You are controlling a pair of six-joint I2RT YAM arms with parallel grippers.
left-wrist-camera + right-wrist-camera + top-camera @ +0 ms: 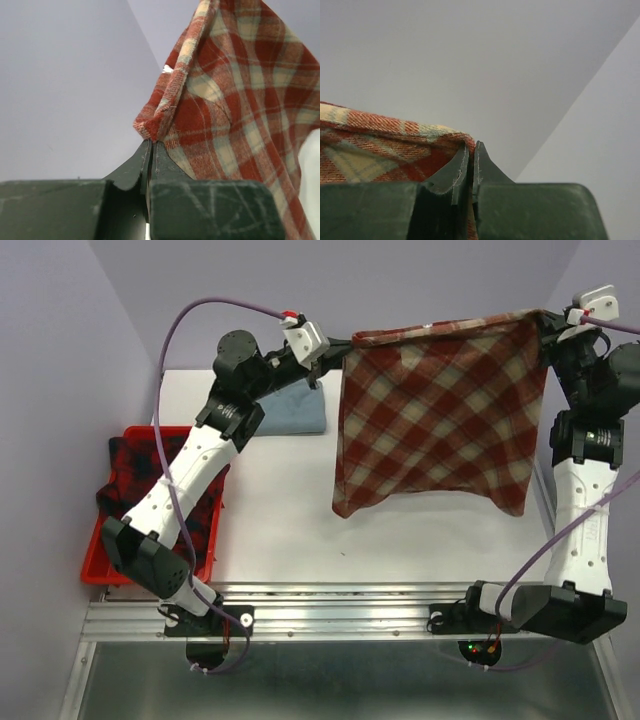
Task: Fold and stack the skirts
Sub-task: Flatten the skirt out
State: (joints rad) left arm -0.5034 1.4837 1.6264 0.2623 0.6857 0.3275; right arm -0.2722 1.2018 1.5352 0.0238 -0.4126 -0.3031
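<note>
The brick-red and cream check skirt [440,420] hangs spread in the air above the table, held by its two top corners. My left gripper [345,342] is shut on its left corner; the wrist view shows the cloth [235,100] pinched at the fingertips [152,142]. My right gripper [548,320] is shut on its right corner, the hem [395,145] caught between the jaws. The light blue skirt [295,412] lies folded at the back of the table, partly behind my left arm. The red and navy plaid skirt [205,515] lies bunched in the tray.
A red plastic tray [95,560] sits at the table's left edge under my left arm. The white table [280,530] ends at a metal rail at the front. Purple walls stand close on the left, back and right.
</note>
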